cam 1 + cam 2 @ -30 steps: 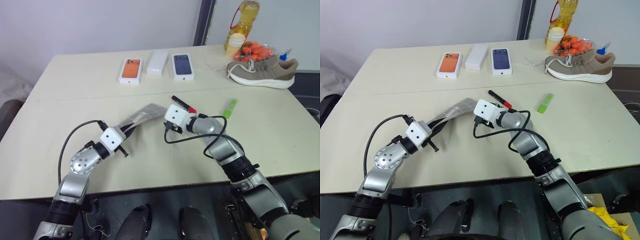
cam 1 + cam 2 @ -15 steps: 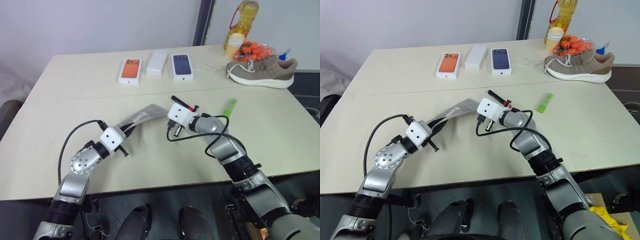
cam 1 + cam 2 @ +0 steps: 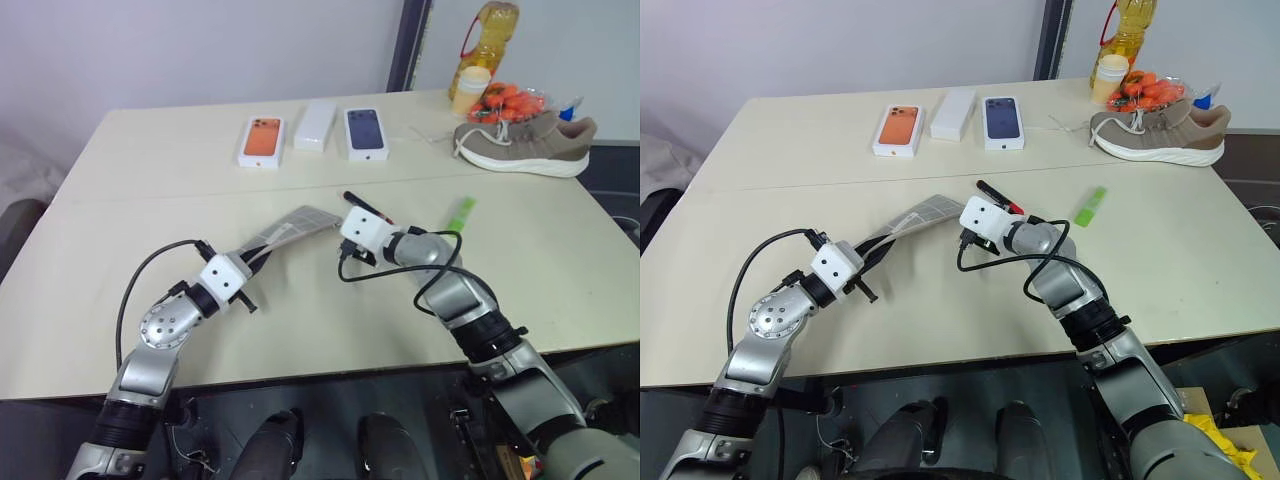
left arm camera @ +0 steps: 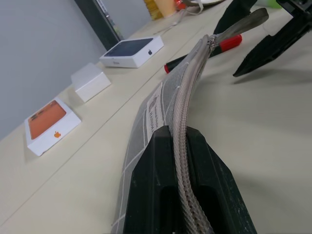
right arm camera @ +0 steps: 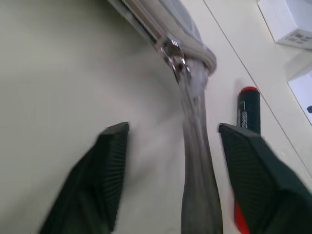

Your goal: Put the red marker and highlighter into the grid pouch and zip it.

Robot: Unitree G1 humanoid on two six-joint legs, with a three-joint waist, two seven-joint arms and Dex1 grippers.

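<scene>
Grid pouch point(image 4: 161, 102) clamped by left gripper point(image 4: 181, 195), zipper pull point(image 5: 195, 146) perhaps loose

Silver jointed arms, white wrist blocks, looping black cables, ribbed black jaws.

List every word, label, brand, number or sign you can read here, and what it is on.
Nothing can be read as words.
Apple logo, a sign without letters: side of the dark phone box and side of the orange phone box.
Grid pouch label: print blurred.
Red marker barrel print: blurred.
</scene>
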